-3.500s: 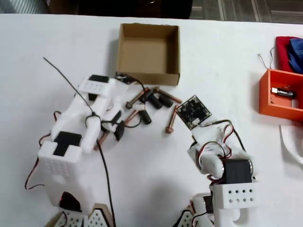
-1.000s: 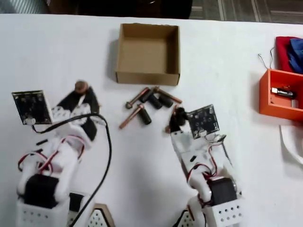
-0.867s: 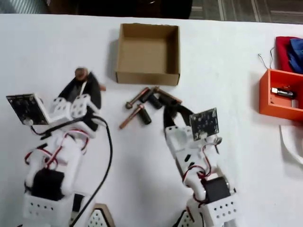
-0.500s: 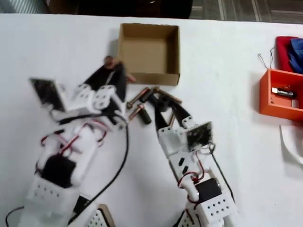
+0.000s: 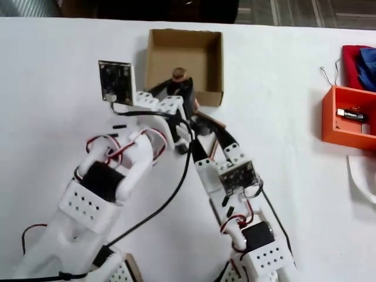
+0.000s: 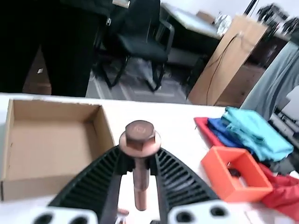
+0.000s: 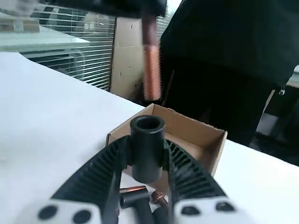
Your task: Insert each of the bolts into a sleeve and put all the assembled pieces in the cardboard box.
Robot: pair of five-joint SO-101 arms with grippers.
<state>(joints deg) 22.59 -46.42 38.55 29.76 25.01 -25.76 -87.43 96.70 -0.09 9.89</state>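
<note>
One bolt (image 6: pixel 139 170) is clenched upright in the left claw (image 6: pixel 139 156), its tip above, not yet inside, the upright sleeve (image 7: pixel 148 151) clenched in the right claw (image 7: pixel 147 156).

left pincer (image 6: pixel 139 161): clamped, raised | right pincer (image 7: pixel 148 156): clamped, lower, close by

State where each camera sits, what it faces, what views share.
High view: fixed overhead, looking down on left arm, right arm and cardboard box.
Left wrist view: on that wrist, facing the cardboard box past the left gripper gripping a bolt.
Right wrist view: on that wrist, facing the cardboard box past the right gripper gripping a sleeve.
All three share cardboard box and bolt.
</note>
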